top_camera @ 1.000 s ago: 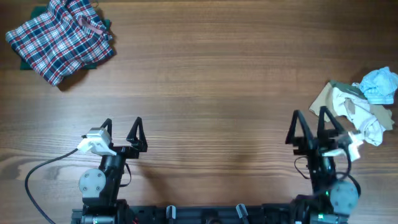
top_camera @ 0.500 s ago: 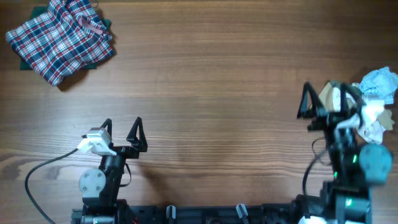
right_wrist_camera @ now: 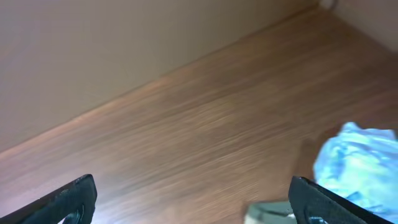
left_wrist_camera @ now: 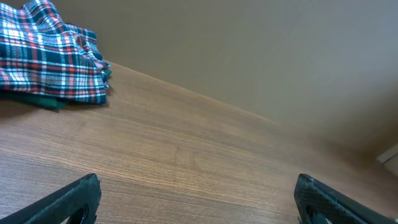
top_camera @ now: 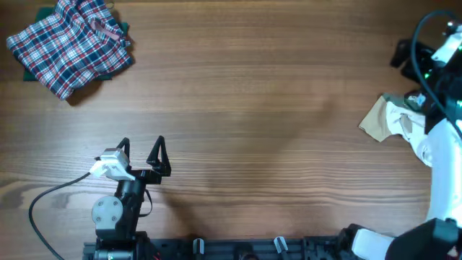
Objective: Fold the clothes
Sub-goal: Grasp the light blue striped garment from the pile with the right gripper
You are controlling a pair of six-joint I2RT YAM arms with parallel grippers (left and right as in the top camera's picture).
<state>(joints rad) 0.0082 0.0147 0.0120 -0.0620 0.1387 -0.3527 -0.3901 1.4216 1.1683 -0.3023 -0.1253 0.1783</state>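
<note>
blue cloth [right_wrist_camera: 357, 165]: r wrist view only

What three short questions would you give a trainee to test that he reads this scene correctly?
1. True or false: the left hand holds cloth.
2. Where on the table does the plaid garment lie? A far left corner; B middle; C near right corner.
3. Fill in: the crumpled cloth near the right hand is pale ____.
Key: 1 false, it is open and empty; 2 A; 3 blue.
</note>
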